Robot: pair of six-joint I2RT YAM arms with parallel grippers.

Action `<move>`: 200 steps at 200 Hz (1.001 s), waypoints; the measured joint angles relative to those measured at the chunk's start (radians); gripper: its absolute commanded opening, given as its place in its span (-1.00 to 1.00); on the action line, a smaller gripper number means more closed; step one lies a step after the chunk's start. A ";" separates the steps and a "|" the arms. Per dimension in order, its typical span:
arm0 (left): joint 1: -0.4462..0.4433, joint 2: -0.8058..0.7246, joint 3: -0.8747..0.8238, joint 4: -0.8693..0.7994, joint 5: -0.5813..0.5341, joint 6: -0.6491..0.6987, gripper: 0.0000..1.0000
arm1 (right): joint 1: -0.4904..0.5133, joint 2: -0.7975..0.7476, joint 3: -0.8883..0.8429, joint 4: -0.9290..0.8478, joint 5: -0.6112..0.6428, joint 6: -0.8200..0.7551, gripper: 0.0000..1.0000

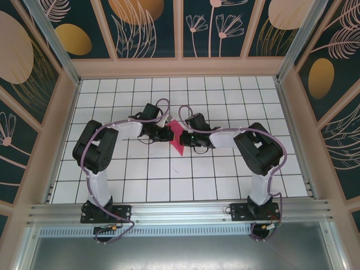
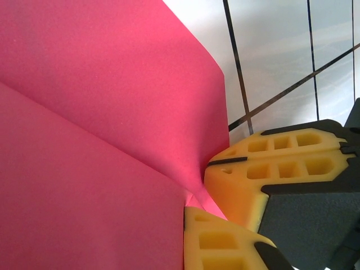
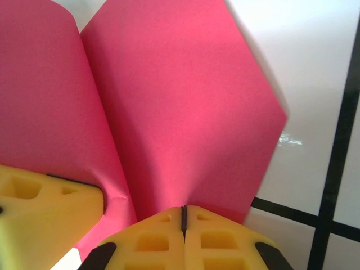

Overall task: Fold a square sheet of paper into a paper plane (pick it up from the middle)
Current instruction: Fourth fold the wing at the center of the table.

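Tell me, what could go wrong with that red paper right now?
Tearing: the left gripper and right gripper are both shut on the red paper, close together; pulling apart could rip it.
Crooked crease: the sheet bows between them instead of lying flat, so a fold may land off-line.

- This is a robotics lab test cell. The white grid table is a work surface ruled with black lines.
- An aluminium rail runs along the table's near edge. The left arm and right arm are bolted to it and trail purple cables.
- Aluminium posts rise at the table's far corners.
- Printed wall panels with leaves and flowers box the table in on three sides.
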 measured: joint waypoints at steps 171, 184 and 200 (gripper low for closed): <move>0.000 0.076 0.081 -0.001 0.001 0.166 -0.78 | 0.001 0.009 0.010 0.000 -0.013 -0.067 -1.00; 0.001 0.080 0.098 -0.015 0.002 0.180 -0.78 | 0.001 0.010 0.010 0.000 -0.009 -0.071 -1.00; 0.003 0.080 0.111 -0.026 0.012 0.196 -0.78 | 0.000 0.010 0.010 0.000 -0.005 -0.084 -1.00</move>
